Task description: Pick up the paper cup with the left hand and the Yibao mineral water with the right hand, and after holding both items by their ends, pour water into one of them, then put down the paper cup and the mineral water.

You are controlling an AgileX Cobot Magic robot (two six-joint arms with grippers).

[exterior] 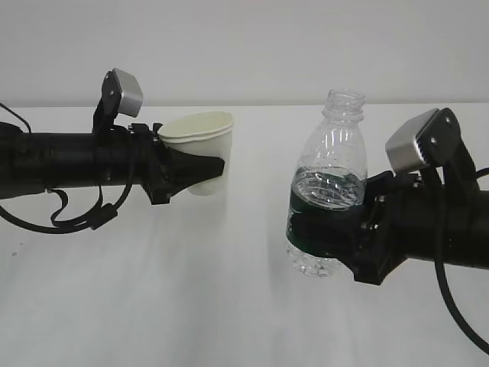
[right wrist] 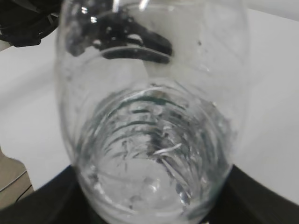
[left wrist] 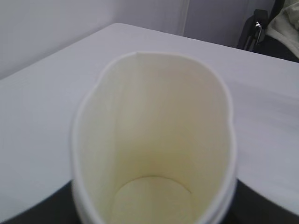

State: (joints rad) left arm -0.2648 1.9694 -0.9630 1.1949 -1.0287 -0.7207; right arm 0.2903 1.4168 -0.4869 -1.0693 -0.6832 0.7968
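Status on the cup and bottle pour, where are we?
Done: both picked up and off the table. The left gripper holds the paper cup, the right gripper holds the water bottle at its green label. In hand: bottle upright, roughly half full; the cup looks dry inside, so no pour shows yet. Left: pour, then set both down.

Looks like a lab or test room w/ a bare setup: plain white table (exterior: 229, 306), blank pale wall (exterior: 244, 46) behind, no decor. Left wrist view shows a dark chair (left wrist: 254, 30) w/ light cloth (left wrist: 285, 23) on it past the table's far edge, maybe office furniture; too blurred to say.
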